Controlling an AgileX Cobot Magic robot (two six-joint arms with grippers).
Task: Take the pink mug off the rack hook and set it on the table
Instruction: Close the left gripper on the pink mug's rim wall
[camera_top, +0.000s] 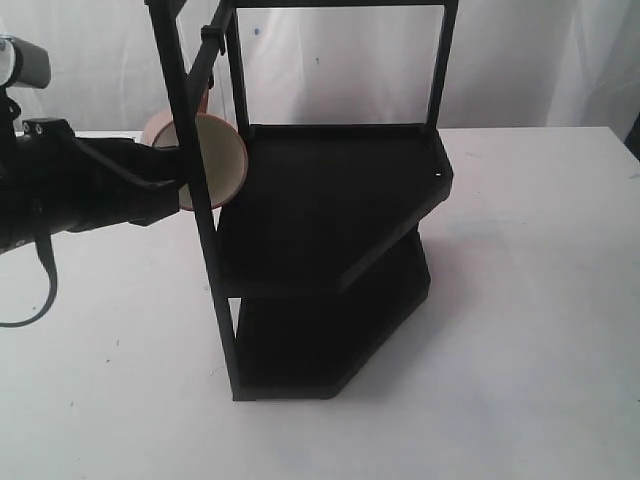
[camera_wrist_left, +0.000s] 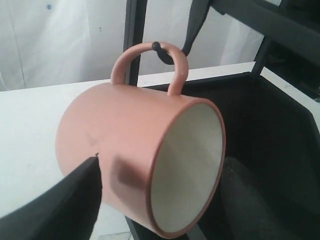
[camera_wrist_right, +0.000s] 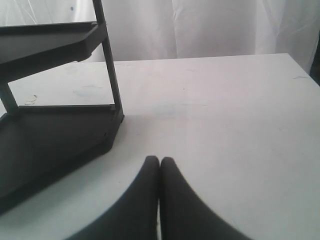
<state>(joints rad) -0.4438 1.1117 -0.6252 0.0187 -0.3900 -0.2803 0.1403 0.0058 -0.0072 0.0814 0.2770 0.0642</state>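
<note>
The white table (camera_top: 540, 320) is flat and plain, with a few faint specks. A tall black two-shelf rack (camera_top: 330, 200) stands directly on it, near the middle.

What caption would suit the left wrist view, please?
Pink mug hanging by its handle on the rack hook, left gripper finger alongside.

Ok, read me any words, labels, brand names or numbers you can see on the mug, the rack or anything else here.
No readable text in any view.
The pink mug: plain, no print or logo on the side that shows.
The black rack: no label or number visible.
The table: only faint specks, no writing.
</note>
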